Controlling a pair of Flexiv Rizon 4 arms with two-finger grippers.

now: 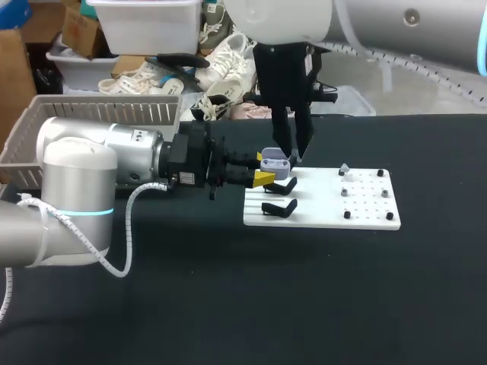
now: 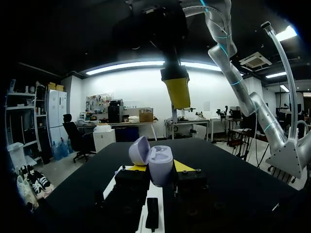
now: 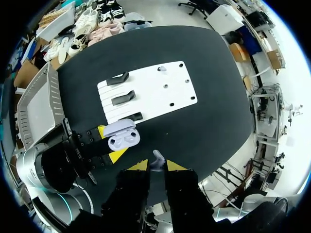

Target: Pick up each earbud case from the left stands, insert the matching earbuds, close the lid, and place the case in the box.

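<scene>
My left gripper (image 1: 263, 169) is shut on an open lilac earbud case (image 1: 274, 160), held level above the near-left corner of the white board (image 1: 365, 217). In the left wrist view the case (image 2: 159, 165) sits between the yellow-tipped fingers (image 2: 183, 166), lid (image 2: 139, 150) up. My right gripper (image 1: 293, 157) hangs above and to the right of the case, shut on a small lilac earbud (image 3: 156, 158). From the right wrist, the open case (image 3: 121, 135) lies just ahead of the right gripper (image 3: 156, 165). Another earbud (image 3: 162, 69) rests on the board's far side.
Black stands (image 1: 279, 207) sit on the board's left part, and small black pegs (image 1: 347, 215) dot its right part. A grey slatted basket (image 1: 46, 129) stands at the table's far left. Dark tabletop surrounds the board.
</scene>
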